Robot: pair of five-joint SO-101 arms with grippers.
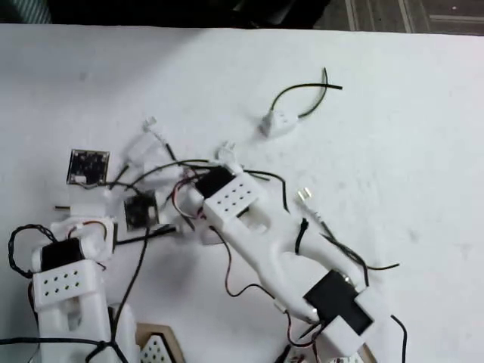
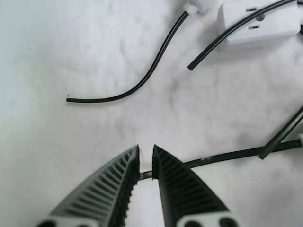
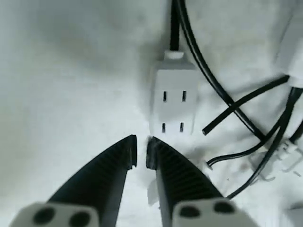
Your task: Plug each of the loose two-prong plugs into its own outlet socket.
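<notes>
We judge one plug seated: left gripper (image 2: 145, 149) and right gripper (image 3: 141, 140) jaws stand narrow, apparently empty; next, open one over the plug (image 1: 305, 195) near the counter's (image 1: 423, 113) middle.

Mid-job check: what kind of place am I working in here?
Probably a lab test bench, not a home: a white-covered table, two white arms side by side, and short-corded practice parts, such as an outlet socket and a loose plug, lying on it.
</notes>
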